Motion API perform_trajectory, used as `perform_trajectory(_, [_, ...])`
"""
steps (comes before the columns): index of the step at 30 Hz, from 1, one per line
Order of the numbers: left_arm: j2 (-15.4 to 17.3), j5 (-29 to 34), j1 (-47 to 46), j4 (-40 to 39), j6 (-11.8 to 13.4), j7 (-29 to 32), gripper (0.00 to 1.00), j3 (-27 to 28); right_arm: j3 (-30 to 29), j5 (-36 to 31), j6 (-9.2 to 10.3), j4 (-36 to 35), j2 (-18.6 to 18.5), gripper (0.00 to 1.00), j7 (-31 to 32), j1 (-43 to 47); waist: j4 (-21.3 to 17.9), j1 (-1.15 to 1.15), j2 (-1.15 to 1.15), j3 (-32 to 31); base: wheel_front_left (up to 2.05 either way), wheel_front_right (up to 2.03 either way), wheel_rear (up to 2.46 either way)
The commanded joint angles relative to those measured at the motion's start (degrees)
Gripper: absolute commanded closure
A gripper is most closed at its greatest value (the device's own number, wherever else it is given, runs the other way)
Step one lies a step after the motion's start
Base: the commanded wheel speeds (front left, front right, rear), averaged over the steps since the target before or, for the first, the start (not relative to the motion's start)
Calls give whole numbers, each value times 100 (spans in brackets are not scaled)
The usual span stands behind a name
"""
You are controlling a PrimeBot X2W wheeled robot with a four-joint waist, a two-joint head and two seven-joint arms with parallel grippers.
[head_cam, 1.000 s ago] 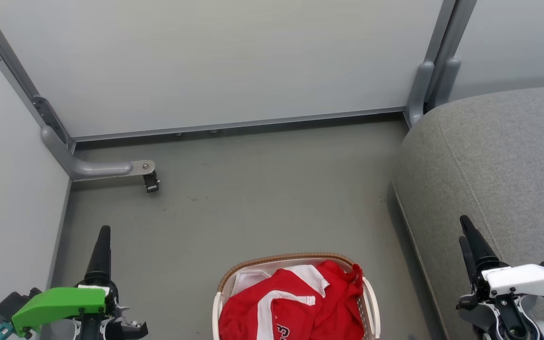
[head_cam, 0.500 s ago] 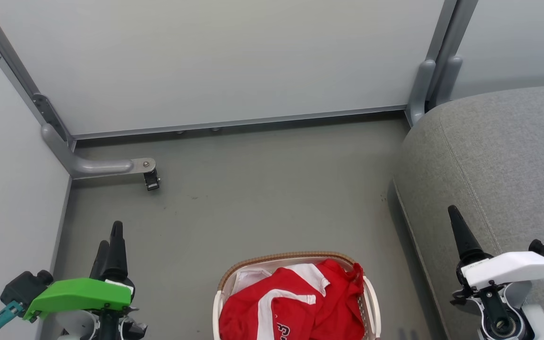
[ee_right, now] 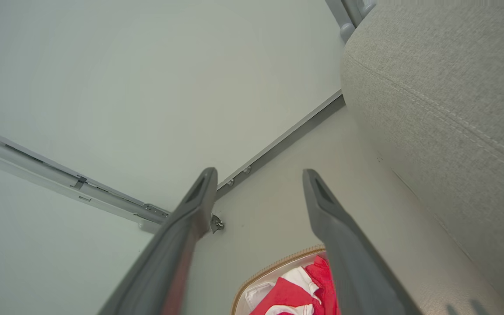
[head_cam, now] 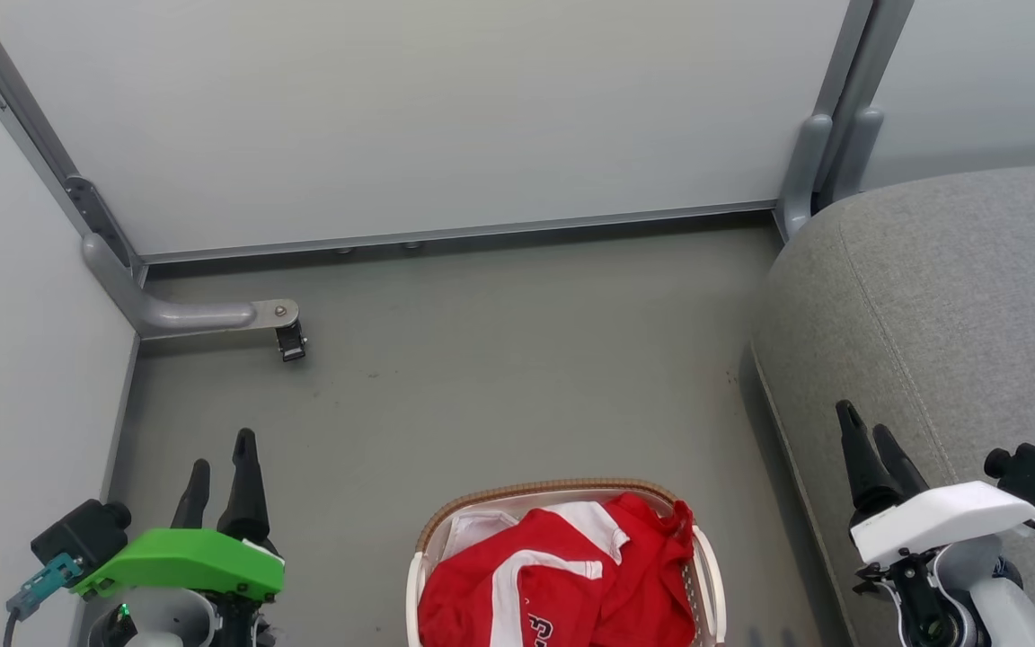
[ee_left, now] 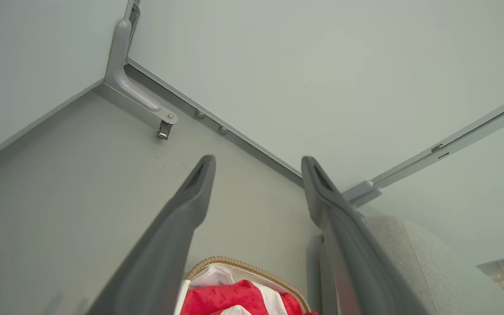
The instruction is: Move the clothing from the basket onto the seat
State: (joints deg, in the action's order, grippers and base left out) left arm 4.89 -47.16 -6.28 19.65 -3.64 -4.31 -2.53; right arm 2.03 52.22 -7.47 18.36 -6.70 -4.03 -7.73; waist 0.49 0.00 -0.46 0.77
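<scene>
The white basket (head_cam: 712, 575) with a brown woven rim stands on the floor at the bottom centre of the head view, heaped with red and white clothing (head_cam: 562, 575). The grey seat (head_cam: 949, 323) rises on the right. My left gripper (head_cam: 223, 449) hangs open at lower left, well left of the basket, holding nothing. My right gripper (head_cam: 863, 420) is open over the seat's front edge, right of the basket. In the left wrist view the basket (ee_left: 239, 264) and clothing (ee_left: 230, 297) lie between my fingers (ee_left: 190, 197). The right wrist view catches the clothing (ee_right: 304, 284) and the seat (ee_right: 453, 87).
Pale partition panels (head_cam: 410, 117) close off the far side and the left, with a grey metal foot and caster (head_cam: 288, 340) at the back-left corner. Bare grey floor (head_cam: 517, 377) stretches between the basket and the panels.
Both arms have rotated and shifted: the left gripper moved right and now shows two spread fingers, the right gripper moved left and its fingers also show apart. Basket and clothing stayed put.
</scene>
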Motion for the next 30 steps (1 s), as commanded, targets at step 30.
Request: perform_trajectory(30, [155,2111,-15,-301,354,-521,0,-352,31,-2177,-2,-88,-50,0,-530,-114,22,0,27,21,0,0,0])
